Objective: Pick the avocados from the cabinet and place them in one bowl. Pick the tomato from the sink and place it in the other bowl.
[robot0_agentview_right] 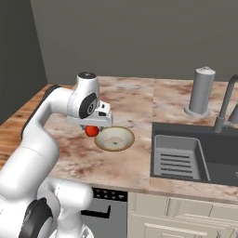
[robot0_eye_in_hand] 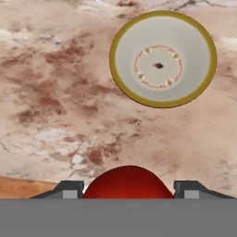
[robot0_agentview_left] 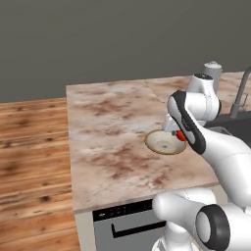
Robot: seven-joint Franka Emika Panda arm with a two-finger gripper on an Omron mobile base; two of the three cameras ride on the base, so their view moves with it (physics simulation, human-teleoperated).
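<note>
Your gripper (robot0_agentview_right: 92, 130) has its fingers part-closed around the tomato (robot0_agentview_right: 92, 131); in the hand view the red ball (robot0_eye_in_hand: 127, 182) sits squarely between the two dark fingertips (robot0_eye_in_hand: 69, 190), so the hold looks centred.

The tomato hangs above the marbled counter (robot0_agentview_left: 108, 132), just beside the pale bowl with the tan rim (robot0_agentview_right: 114, 138), on the side towards you. It is not over the bowl yet: the hand view puts the bowl (robot0_eye_in_hand: 163, 59) ahead of the fingers, not beneath them.

The bowl is empty and sits near the counter's front edge, close to the basin, which keeps the carry short.

You would want the tomato above the bowl's centre before letting go. Height above the counter is hard to judge here; probably low, but check.

A grey canister (robot0_agentview_right: 201, 91) stands behind the sink, clear of the path.
</note>
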